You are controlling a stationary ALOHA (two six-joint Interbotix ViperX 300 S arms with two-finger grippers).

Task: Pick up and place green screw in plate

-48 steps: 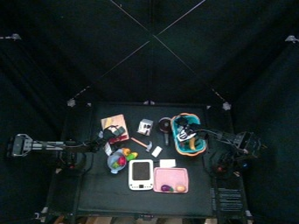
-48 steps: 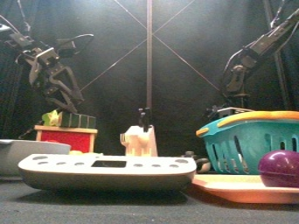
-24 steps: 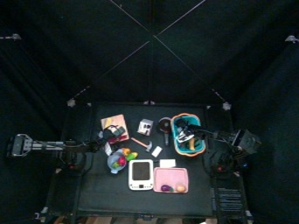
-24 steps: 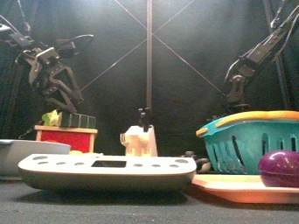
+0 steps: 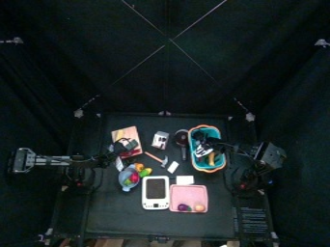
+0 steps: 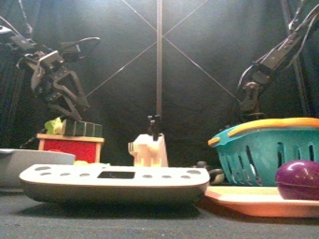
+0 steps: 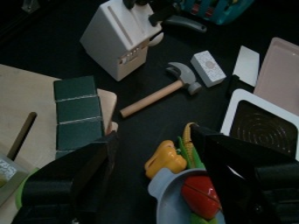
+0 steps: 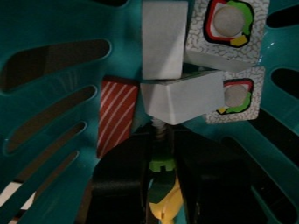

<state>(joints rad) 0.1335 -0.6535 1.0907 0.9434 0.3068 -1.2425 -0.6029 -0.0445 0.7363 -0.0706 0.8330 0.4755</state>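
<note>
Right gripper [image 5: 206,147] reaches into the teal basket [image 6: 268,149], right of centre from above; open or clamped, I cannot tell; a green-yellow bit, perhaps the green screw [image 8: 160,166], shows low-centre in its wrist view; plate [image 5: 182,192] bottom centre; left gripper [image 7: 149,175] gapes, empty

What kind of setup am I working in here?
Probably a robot test pen, not a home: black curtains wall in a small black table, strewn with practice objects like a teal basket and pink plate.

Lab-like pen, black curtains [image 5: 77,58], probably
</note>
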